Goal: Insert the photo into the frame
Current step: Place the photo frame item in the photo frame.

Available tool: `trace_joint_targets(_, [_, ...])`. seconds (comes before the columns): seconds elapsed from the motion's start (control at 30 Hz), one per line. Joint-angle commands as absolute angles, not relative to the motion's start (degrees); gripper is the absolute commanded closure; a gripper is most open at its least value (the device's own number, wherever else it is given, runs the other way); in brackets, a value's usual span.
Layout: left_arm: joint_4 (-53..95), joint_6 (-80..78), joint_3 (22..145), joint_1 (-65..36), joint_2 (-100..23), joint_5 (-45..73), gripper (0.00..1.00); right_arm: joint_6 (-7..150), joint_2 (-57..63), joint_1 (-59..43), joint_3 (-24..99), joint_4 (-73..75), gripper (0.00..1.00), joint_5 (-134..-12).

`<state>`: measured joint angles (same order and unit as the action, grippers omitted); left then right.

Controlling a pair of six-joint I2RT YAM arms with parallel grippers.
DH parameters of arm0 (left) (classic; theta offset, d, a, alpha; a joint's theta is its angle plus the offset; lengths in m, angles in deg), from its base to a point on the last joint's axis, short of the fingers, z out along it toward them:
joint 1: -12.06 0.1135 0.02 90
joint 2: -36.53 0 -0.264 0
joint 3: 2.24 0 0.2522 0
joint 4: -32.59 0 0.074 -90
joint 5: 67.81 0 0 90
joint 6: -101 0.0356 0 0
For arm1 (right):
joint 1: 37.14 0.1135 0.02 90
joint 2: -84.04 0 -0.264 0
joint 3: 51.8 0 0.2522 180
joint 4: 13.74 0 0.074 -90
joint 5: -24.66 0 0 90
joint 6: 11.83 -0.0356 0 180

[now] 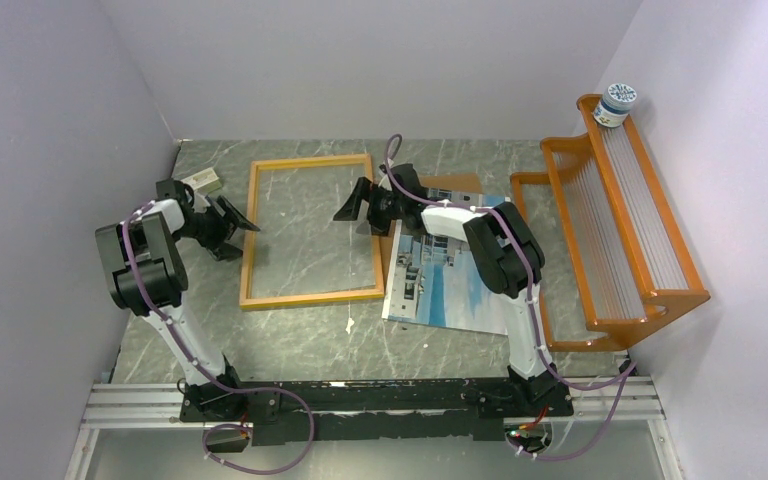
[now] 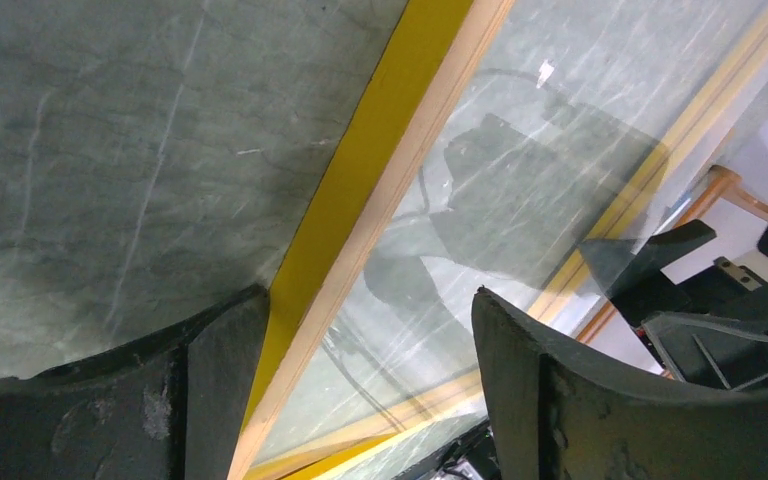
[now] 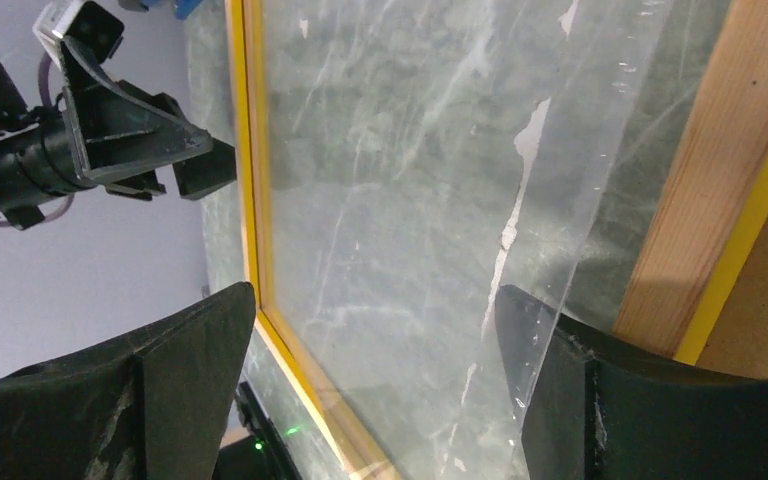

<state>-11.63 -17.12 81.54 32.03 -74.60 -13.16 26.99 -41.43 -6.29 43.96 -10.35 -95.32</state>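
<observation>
The left tool (image 1: 245,241) and right tool (image 1: 350,221) are black, on white-and-black arms (image 1: 146,266) trailing purple cables (image 1: 389,152).

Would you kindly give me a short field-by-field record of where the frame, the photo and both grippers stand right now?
frame: flat on the table, which shows through it
photo: picture side up, right of the frame, partly under the right arm
left gripper: open, at the frame's left rail
right gripper: open, at the frame's right rail
backing panel: brown, partly under the photo's far end
task state: photo not yet in the frame
</observation>
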Motion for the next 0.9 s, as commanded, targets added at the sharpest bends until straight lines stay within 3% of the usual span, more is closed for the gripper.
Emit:
trace_joint_targets(0.0, [-15.68,-14.15,81.29,31.31,-71.89,-6.79,0.18,30.72,-38.28,-6.05,46.70,-6.39,0.05,-95.56])
trace_joint_targets(0.3, [-18.05,-13.36,78.98,31.31,-63.54,-1.33,0.14,36.35,-34.67,-5.97,48.21,5.56,0.04,-89.32])
trace_joint_targets(0.7, [-16.00,-15.12,77.55,31.37,-63.40,-2.53,0.16,39.59,-26.88,-5.99,41.35,9.77,0.02,-81.01])
trace_joint_targets(0.87, [-15.88,-15.54,77.01,31.34,-64.09,-2.84,0.17,40.22,-27.76,-5.70,40.85,11.58,0.07,-79.71])
